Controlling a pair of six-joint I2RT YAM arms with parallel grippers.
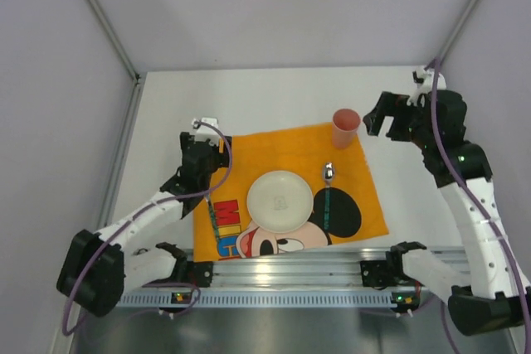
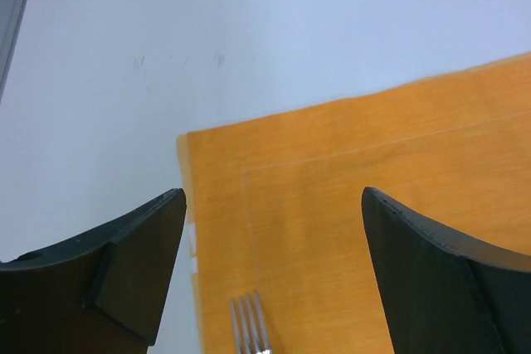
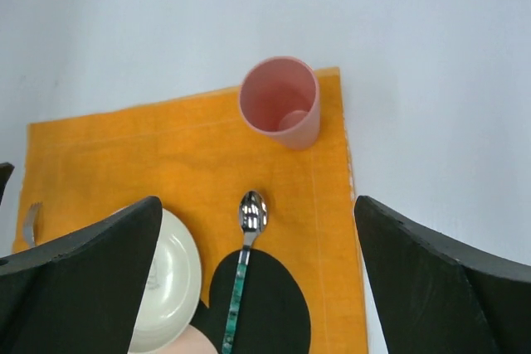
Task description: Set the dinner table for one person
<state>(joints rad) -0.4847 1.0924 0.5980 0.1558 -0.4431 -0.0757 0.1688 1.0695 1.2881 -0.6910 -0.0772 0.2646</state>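
Table: white top, lies under the cloth and runs past it on the left, right and far sides. Cloth orange with Mickey print, its near edge reaching the rail. Plate cream, round, on the cloth's middle. Spoon on the cloth just right of the plate, bowl toward the cloth's far edge, teal handle. Cup pink, upright, on the cloth's far right corner. Fork along the cloth's left edge, tines toward the far edge. Left gripper above the cloth's far left corner, over the fork tines; fingers spread apart, nothing between them. Right gripper off the cloth's far right corner, near the cup, clear of the table; fingers spread wide, holding nothing
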